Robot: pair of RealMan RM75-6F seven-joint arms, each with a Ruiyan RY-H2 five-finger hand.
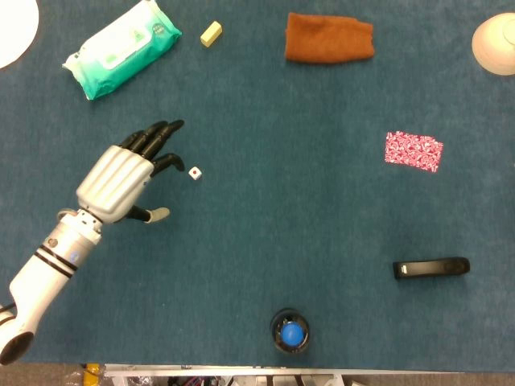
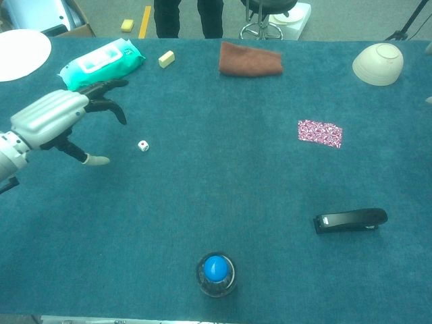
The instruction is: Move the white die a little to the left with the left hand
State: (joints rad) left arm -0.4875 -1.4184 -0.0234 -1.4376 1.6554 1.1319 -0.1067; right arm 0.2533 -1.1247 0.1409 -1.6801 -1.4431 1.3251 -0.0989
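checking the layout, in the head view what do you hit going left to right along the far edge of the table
White plate → green pack of wet wipes → small yellow block → folded orange-brown cloth → cream upturned bowl.

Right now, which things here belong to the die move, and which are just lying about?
Job: white die; left hand, open, beside it.

Lying about: wipes pack, yellow block, brown cloth, patterned card, stapler, bowl, blue-capped bottle.
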